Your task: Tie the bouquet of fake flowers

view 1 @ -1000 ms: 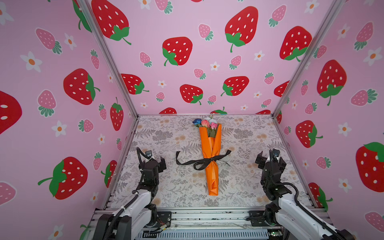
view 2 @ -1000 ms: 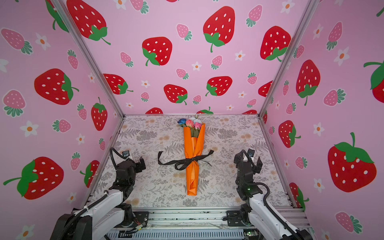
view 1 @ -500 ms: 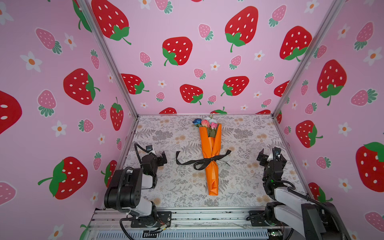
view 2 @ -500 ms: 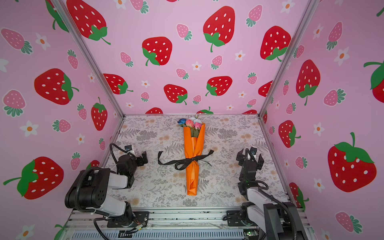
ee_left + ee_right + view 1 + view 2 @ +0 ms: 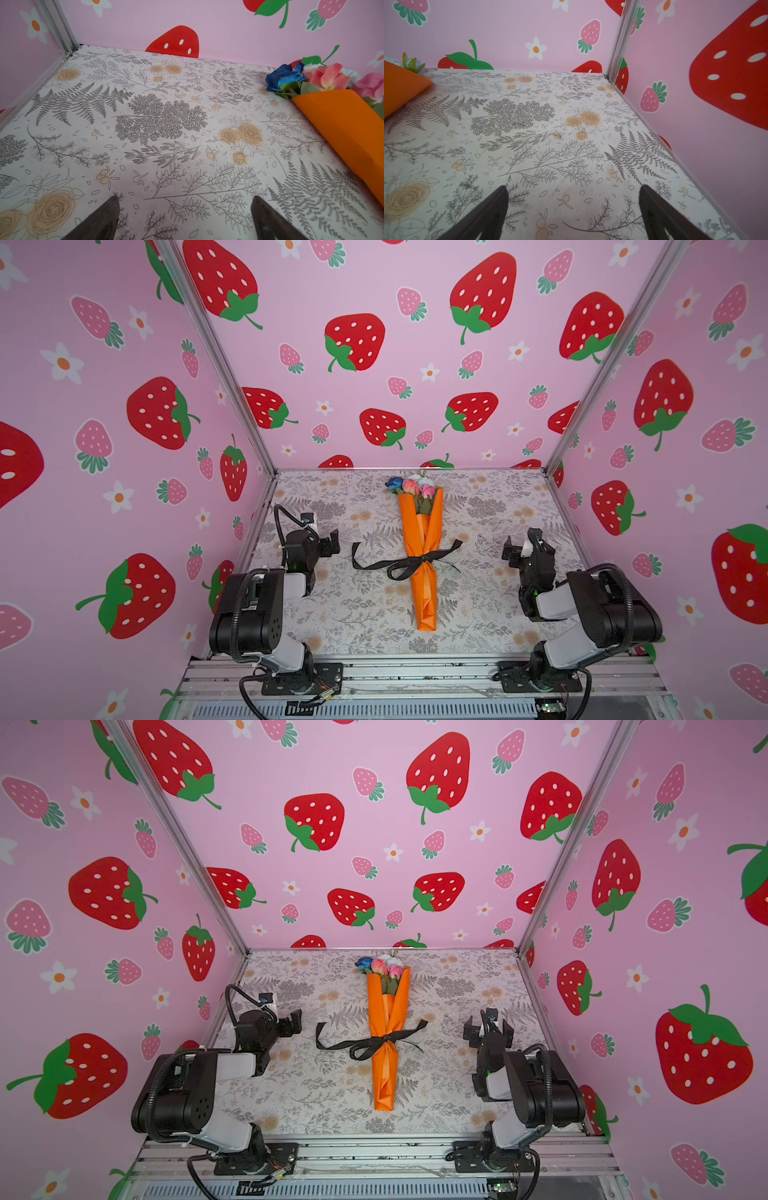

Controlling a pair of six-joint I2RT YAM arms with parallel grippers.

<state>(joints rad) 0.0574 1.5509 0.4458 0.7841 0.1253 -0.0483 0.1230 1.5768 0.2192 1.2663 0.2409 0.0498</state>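
Observation:
The bouquet of fake flowers (image 5: 420, 531) (image 5: 388, 1015) lies lengthwise in the middle of the floral mat, wrapped in orange paper, with pink, blue and white blooms toward the back wall. A black ribbon (image 5: 374, 566) (image 5: 334, 1046) goes round its narrow waist in a knot, with tails trailing left and right. My left gripper (image 5: 328, 543) (image 5: 293, 1025) (image 5: 185, 198) hovers open to the left of the ribbon, holding nothing. My right gripper (image 5: 524, 548) (image 5: 488, 1031) (image 5: 574, 187) stands open to the right, also holding nothing. The left wrist view shows the bouquet (image 5: 342, 128) at its edge, and the right wrist view shows the orange paper (image 5: 400, 89).
Pink strawberry-print walls (image 5: 124, 489) (image 5: 665, 489) close in the mat on the left, right and back. An aluminium rail (image 5: 415, 672) with both arm bases runs along the front edge. Both arms' elbows (image 5: 249, 614) (image 5: 602, 605) rise over the front corners.
Both arms have folded back, and their elbows now rise large near the front corners. The grippers stay open on either side. The bouquet and the ribbon have not moved.

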